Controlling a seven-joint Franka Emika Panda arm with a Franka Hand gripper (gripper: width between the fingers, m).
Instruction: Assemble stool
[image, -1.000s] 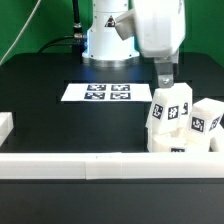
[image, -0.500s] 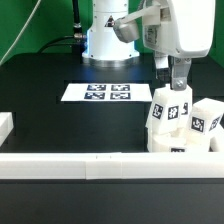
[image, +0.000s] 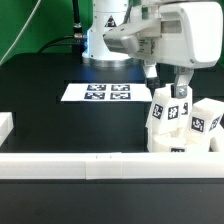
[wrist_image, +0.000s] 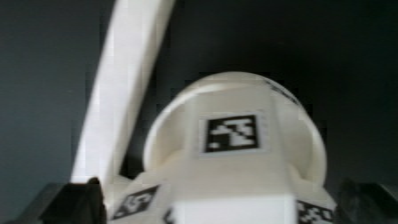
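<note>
A white stool leg (image: 170, 110) with black-and-white tags stands upright at the exterior view's right. It stands on a low white part (image: 160, 141), which seems to be the seat and is mostly hidden behind the front rail. A second tagged white part (image: 205, 122) stands just to its right. My gripper (image: 168, 88) is tilted over the first leg's top with one finger on each side. In the wrist view the leg (wrist_image: 231, 130) fills the lower middle of the picture. The dark fingers (wrist_image: 80, 200) show only at the edges, so the gripper (wrist_image: 222, 215) looks open around the leg.
The marker board (image: 105, 92) lies flat on the black table in front of the robot base. A long white border rail (image: 90, 165) runs along the front, and it also shows in the wrist view (wrist_image: 125, 80). Another rail end (image: 5, 125) is at the exterior view's left.
The hand has turned about its own axis above the leg and now shows its broad side. The leg's tags face the same way as before.
</note>
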